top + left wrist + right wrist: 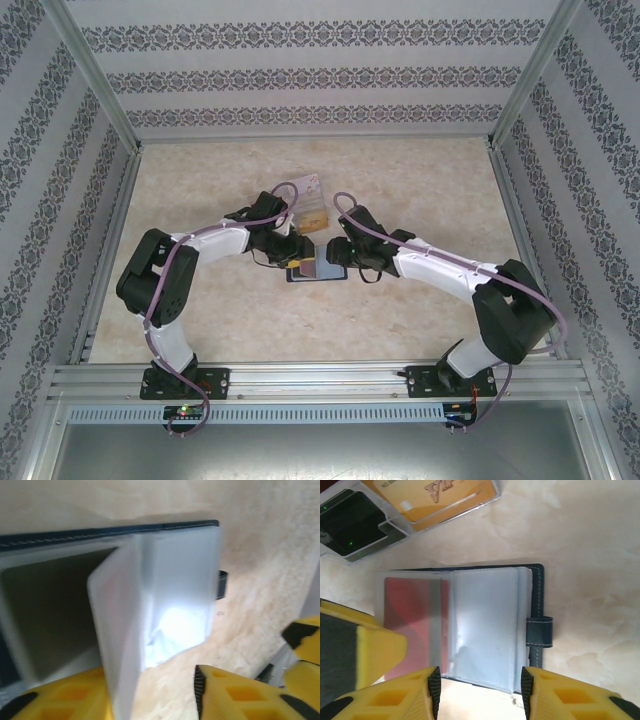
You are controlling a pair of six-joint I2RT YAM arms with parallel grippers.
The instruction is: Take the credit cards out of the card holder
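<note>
right hand (480, 680), fingers wide, hovers at the right end of the open card holder (485, 625), probably to pull its red card (410, 615).

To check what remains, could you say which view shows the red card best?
Right wrist: the red card sits plainly under a clear sleeve. Top external makes it a tiny patch; left wrist gives pale, blurred sleeves.

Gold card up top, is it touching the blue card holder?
Apart. The right wrist view shows a strip of bare table between the gold card and the top edge of the card holder.
</note>
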